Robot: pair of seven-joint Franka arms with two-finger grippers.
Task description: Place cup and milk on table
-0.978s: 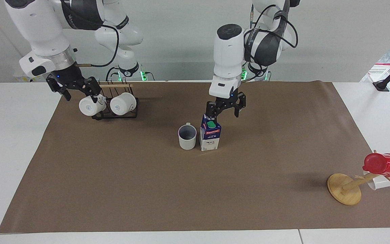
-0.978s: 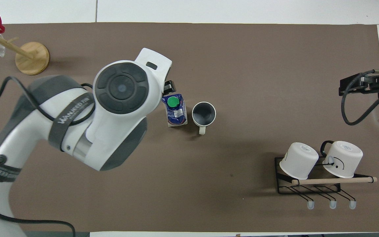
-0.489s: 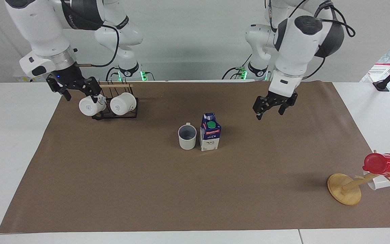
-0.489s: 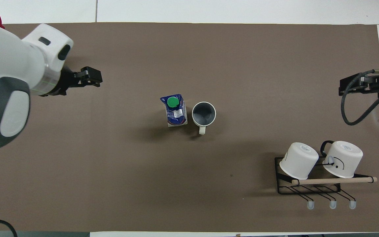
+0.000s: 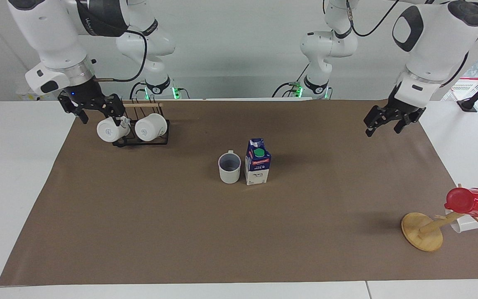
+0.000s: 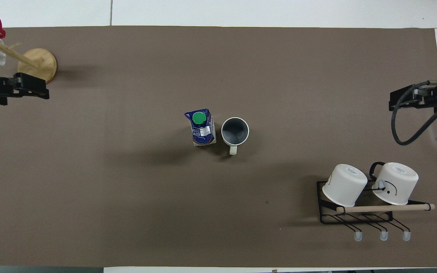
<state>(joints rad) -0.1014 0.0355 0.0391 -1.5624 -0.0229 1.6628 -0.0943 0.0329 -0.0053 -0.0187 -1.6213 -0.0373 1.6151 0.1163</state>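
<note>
— Where do the cup [image 5: 229, 167] and the milk [image 5: 258, 162] stand?

— Side by side in the middle of the worktop [image 5: 239, 249], both upright on the brown sheet, just beside each other; I cannot tell whether they touch. Neither gripper is anywhere near them. The left gripper [image 5: 391, 119] hangs in the air well apart from the milk, over the edge of the sheet at its own arm's end, fingers spread and holding nothing. The right gripper [image 5: 91, 106] is well off toward the right arm's end, high up and farther from the robots than the wire rack [image 5: 141, 139] with its two white mugs [image 5: 132, 128]; its fingers look apart too, and empty.

— So what is left to do?

— Little, I'd judge. Both things seem placed. The step in hand looks like clearing the arms away, and doing it well means keeping each gripper high and swinging wide, so nothing brushes the carton or the mugs on the rack.

— Would the carton tip easily?

— More easily than the cup, I think. It is a slim gable-top box, dark blue above, white below, with a red band and a round green cap, light-looking card on a narrow base. The cup is a squat cream cylinder, grey-blue inside, smooth and glazed, its small handle pointing toward the robots. The sheet under them is matt, paper-like and flat. Below the left gripper, farther from the robots, a red cup [image 5: 470, 202] hangs on a tilted wooden stand [image 5: 422, 231].
</note>
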